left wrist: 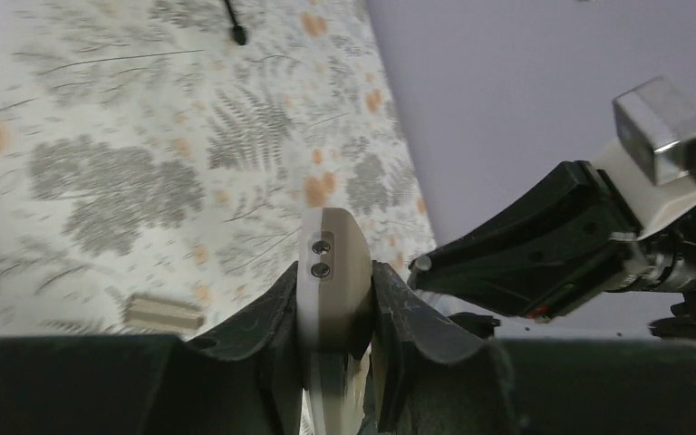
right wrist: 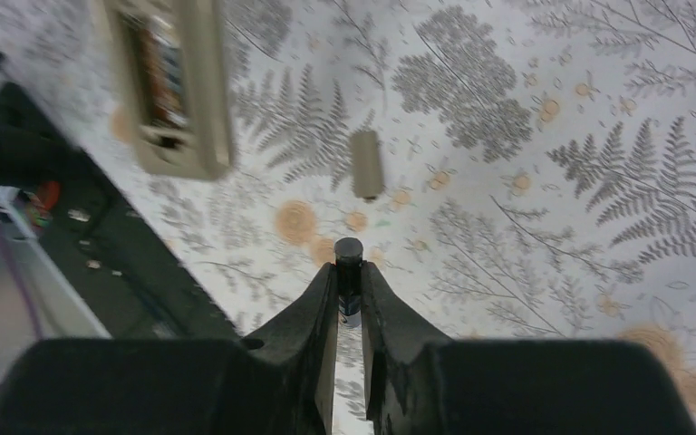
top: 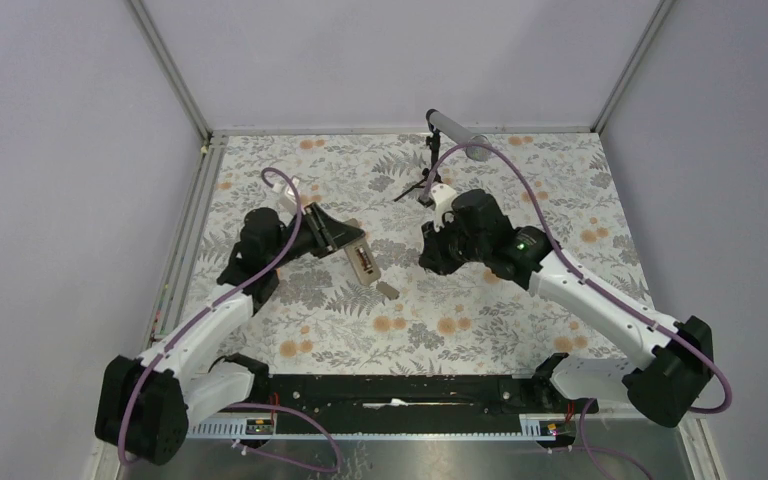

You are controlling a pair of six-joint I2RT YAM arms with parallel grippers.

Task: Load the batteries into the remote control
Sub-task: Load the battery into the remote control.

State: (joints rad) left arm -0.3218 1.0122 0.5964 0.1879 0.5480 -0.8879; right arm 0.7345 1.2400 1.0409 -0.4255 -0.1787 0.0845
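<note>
My left gripper [top: 338,238] is shut on the remote control [top: 361,263] and holds it by its sides, above the table. In the left wrist view the remote's beige-grey end [left wrist: 335,263] sticks out between the fingers [left wrist: 267,317]. In the right wrist view the remote [right wrist: 174,86] shows its back with the battery bay open; something dark and reddish lies inside it. My right gripper [right wrist: 348,276] is shut on one battery [right wrist: 348,252], a slim dark cylinder held upright between the fingertips, to the right of the remote and apart from it. The second battery is not clearly seen.
The small flat grey cover piece [top: 388,290] lies on the floral cloth just below the remote; it also shows in the right wrist view [right wrist: 366,163] and the left wrist view [left wrist: 163,314]. A small camera tripod [top: 430,170] stands at the back. The right arm [left wrist: 553,245] is close to the left gripper.
</note>
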